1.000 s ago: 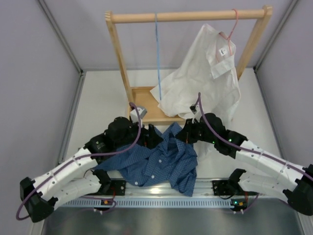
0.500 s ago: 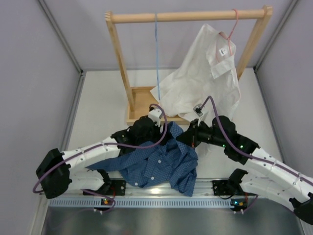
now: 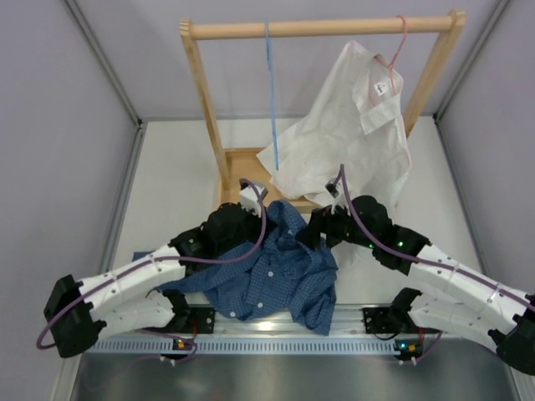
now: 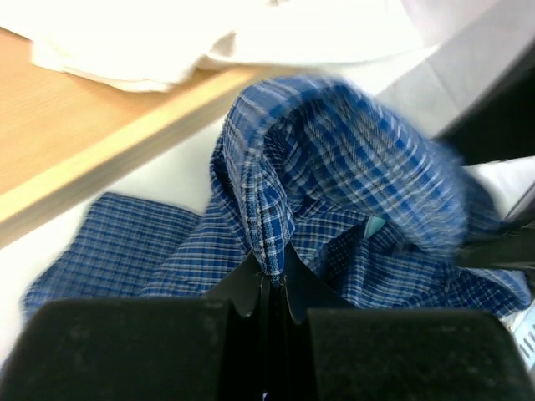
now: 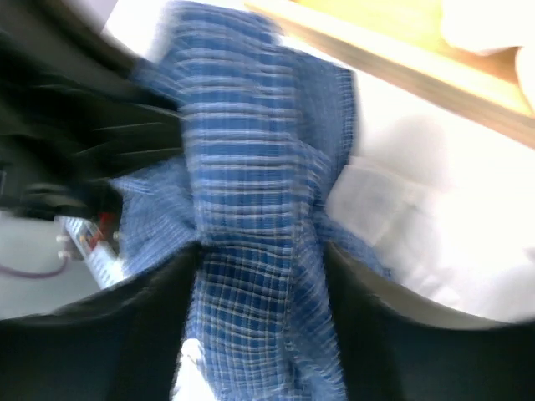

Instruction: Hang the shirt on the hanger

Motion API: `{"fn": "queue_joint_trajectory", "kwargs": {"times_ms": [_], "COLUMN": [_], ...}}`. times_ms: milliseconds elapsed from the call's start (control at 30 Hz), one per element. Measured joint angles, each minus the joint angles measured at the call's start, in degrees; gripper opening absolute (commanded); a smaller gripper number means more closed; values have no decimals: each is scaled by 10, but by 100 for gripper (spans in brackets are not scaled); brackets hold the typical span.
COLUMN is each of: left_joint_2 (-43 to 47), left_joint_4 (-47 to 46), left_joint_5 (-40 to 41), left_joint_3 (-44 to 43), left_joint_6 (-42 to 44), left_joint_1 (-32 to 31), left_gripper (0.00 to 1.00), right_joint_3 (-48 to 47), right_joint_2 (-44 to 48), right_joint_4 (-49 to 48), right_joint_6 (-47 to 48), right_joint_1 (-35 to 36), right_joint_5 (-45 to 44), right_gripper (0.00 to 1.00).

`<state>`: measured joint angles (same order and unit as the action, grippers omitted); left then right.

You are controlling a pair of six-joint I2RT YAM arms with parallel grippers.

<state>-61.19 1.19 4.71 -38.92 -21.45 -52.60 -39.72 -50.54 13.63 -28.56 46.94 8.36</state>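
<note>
The dark blue checked shirt (image 3: 276,276) lies crumpled on the table between the two arms, its upper part raised into a hump. My left gripper (image 3: 269,219) is at that hump. In the left wrist view it (image 4: 269,280) is shut on a narrow fold of the shirt (image 4: 334,167). My right gripper (image 3: 308,232) is at the shirt's upper right edge. In the right wrist view it (image 5: 261,276) stands open, with a band of the shirt (image 5: 251,167) running loose between its fingers. The light-blue hanger (image 3: 272,92) hangs bare from the rod.
A wooden rack with a top rod (image 3: 322,27) and a base board (image 3: 242,180) stands behind the shirt. A white shirt (image 3: 359,125) on a pink hanger (image 3: 393,50) droops from the rod onto the base. A metal rail (image 3: 276,342) runs along the near edge.
My left gripper reached the shirt's raised fold and shut on it. My right gripper, shut before, has opened around the fabric. The shirt's top has bunched upward.
</note>
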Motion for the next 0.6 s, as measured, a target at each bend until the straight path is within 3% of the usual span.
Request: {"fn": "queue_joint_trajectory", "kwargs": {"times_ms": [33,167,333,600], "left_joint_2": [18,88,80,10], "left_joint_4": [13,94,196,276], "left_joint_5": [10,49,100,141], "left_joint_3": [0,-23,-78,-113], "left_joint_6": [-2,-30,-85,-140], "left_joint_1": [0,0,0,0], "left_gripper": [0,0,0,0], "right_joint_3": [0,0,-18,-89], "right_joint_2": [-9,-35,-27,24], "right_joint_4": [2,19,55,118], "right_joint_6": [6,23,53,91], "right_joint_1": [-1,-2,26,211], "right_joint_5": [-7,-29,-46,-216], "right_gripper": [99,99,97,90]}}
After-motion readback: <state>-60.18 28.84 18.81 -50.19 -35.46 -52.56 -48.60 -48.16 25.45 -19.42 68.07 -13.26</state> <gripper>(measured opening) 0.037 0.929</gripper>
